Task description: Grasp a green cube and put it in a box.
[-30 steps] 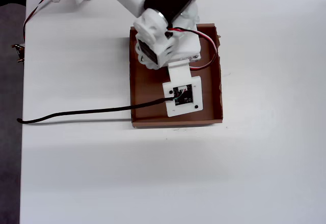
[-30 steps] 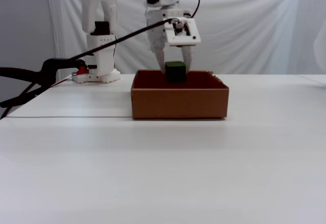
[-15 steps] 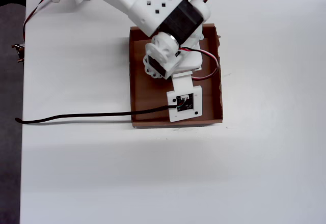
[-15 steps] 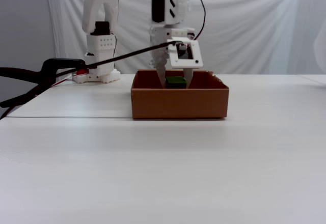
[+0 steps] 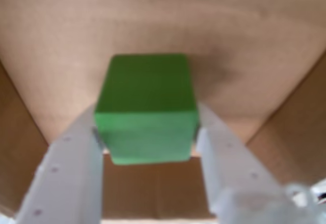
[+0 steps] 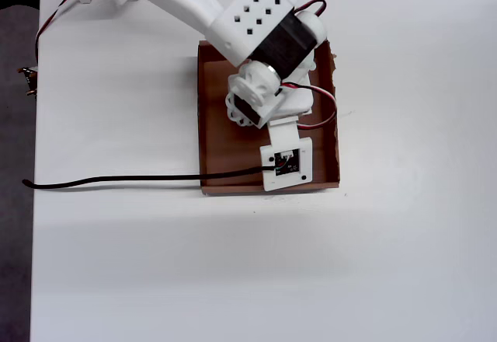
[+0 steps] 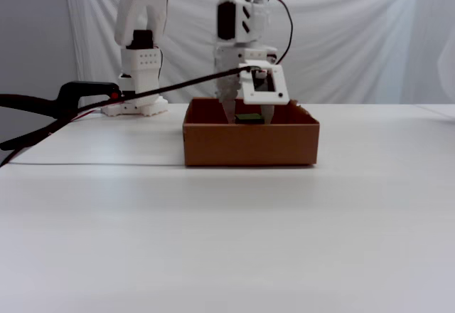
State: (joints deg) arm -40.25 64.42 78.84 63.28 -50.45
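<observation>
In the wrist view the green cube [image 5: 146, 114] sits between my two white fingers [image 5: 76, 168], with the brown floor of the box [image 5: 163, 25] right below it and box walls at both sides. My gripper [image 5: 146, 132] is shut on the cube. In the fixed view the cube [image 7: 248, 119] shows as a dark green sliver at the box's rim height, held inside the box [image 7: 249, 146] by the gripper [image 7: 247, 116]. In the overhead view the arm covers the cube; only the box [image 6: 213, 124] shows under the wrist.
A black cable [image 6: 116, 179] runs from the wrist camera across the white table to the left. A black clamp [image 7: 43, 103] and the arm's base [image 7: 138, 99] stand at the back left. A white curtain hangs behind the table.
</observation>
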